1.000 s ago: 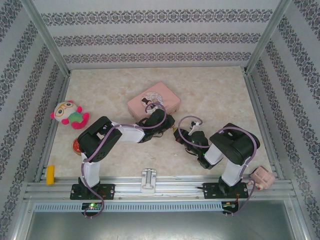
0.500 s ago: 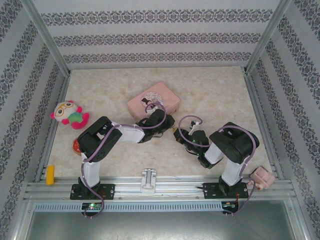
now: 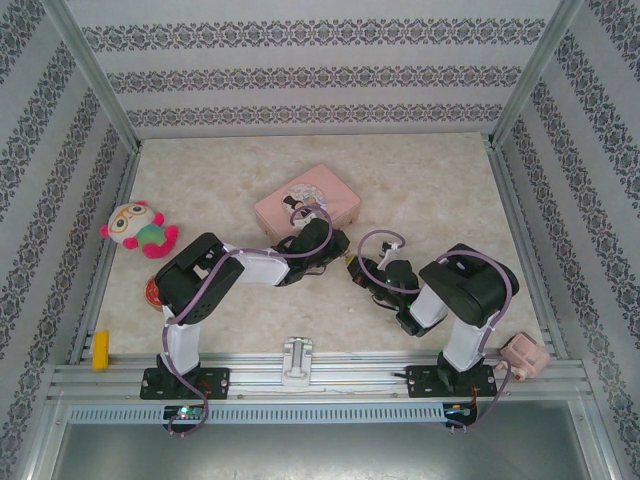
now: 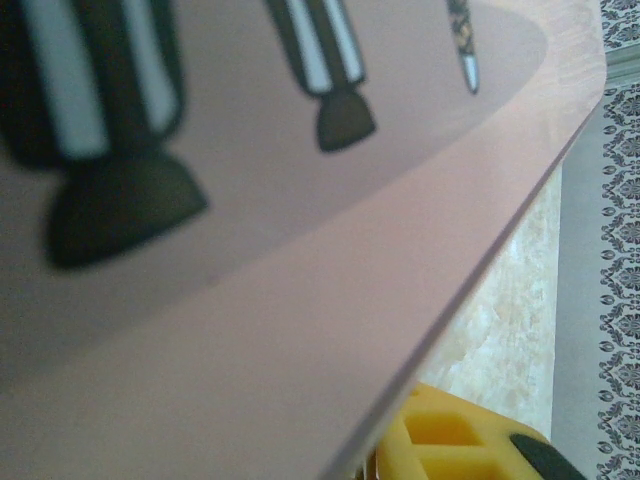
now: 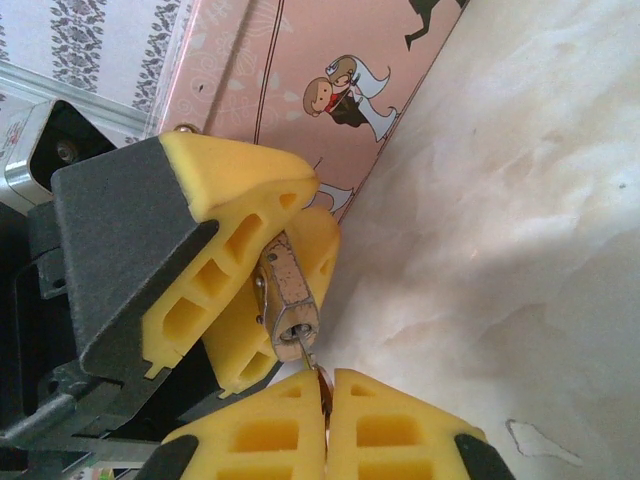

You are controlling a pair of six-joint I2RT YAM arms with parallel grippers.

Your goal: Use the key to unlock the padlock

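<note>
Padlock (image 5: 288,300) pinched between left gripper (image 5: 305,240) fingers (image 5: 235,195); key (image 5: 318,382) at keyhole.

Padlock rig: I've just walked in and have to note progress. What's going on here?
The left gripper holds the padlock close to the pink tin. The right gripper, shut on the key, has the key's tip at the padlock's keyhole end. Whether it is inserted is unclear.
</note>
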